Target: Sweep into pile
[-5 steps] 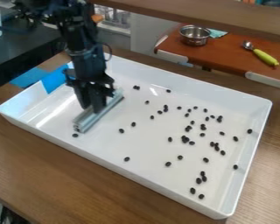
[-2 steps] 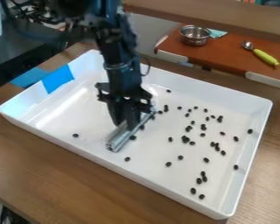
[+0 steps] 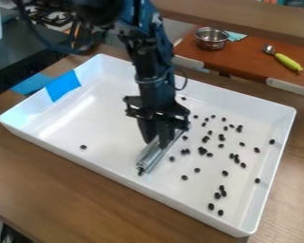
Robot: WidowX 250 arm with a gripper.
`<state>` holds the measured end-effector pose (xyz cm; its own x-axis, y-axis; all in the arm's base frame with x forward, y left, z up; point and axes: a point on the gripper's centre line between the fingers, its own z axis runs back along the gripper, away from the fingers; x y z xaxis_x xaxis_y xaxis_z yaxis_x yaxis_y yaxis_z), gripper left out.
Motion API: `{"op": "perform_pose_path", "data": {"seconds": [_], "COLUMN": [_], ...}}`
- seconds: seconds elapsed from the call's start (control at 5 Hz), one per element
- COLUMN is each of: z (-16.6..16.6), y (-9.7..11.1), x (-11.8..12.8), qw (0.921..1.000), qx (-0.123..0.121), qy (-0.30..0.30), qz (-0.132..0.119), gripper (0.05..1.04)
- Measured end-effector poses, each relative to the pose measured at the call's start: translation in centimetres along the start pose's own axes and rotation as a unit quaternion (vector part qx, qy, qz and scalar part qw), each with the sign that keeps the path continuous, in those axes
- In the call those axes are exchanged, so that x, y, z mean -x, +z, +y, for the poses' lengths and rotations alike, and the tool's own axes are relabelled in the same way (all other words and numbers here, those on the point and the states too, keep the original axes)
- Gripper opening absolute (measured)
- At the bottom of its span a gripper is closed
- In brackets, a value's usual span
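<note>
The black two-finger tool (image 3: 162,138), pointing down, is closed around a silver, grooved metal bar (image 3: 153,155). The bar lies slantwise beneath it, one end towards the viewer, the other up and to the right, close above or on the floor of a shallow, white, rectangular tray (image 3: 100,116).

One small, dark, oval bean (image 3: 140,172) sits at the bar's near end, touching it or just beside it. Right of the tool, a nearby bean (image 3: 172,158) and a small dark clump (image 3: 202,150) lie ahead of the bar's long side; more beans are scattered farther right, out towards the far-right wall and the near-right corner. A lone bean (image 3: 83,147) lies well to the tool's left, behind the bar's broad face.

The step in hand looks to be a sweep rightward from the tool. To do it well, keep the bar's lower edge level and lightly against the floor, its long side facing the beans, and push slowly so that none roll. The bean at the near end could slip round; shifting the bar slightly towards the viewer would catch it. Ease off before the right wall. The lone bean calls for a separate pass, started from its left.
</note>
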<state>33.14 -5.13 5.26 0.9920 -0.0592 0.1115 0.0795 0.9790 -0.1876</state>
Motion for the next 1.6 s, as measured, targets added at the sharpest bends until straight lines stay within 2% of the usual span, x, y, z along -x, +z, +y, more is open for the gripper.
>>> {"op": "perform_pose_path", "data": {"seconds": [0.2, 0.6, 0.8, 1.0, 1.2, 1.4, 1.6], "z": [-4.1, -7.3, -8.1, -6.8, -3.1, -1.3, 2.4], "y": [-1.0, -1.3, -1.2, 1.1, 4.3, 5.7, 7.3], "x": [0.1, 0.3, 0.8, 0.5, -0.1, -0.5, -1.6], "qw": [0.9996, 0.9989, 0.9975, 0.9963, 0.9958, 0.9954, 0.9967], "qx": [0.021, 0.040, 0.054, 0.078, 0.091, 0.095, 0.076], "qy": [-0.008, -0.014, -0.028, -0.027, -0.008, -0.013, -0.005], "qz": [0.014, 0.023, 0.036, 0.023, 0.002, 0.000, -0.029], "gripper": [0.321, 0.321, 0.321, 0.321, 0.321, 0.321, 0.321]}}
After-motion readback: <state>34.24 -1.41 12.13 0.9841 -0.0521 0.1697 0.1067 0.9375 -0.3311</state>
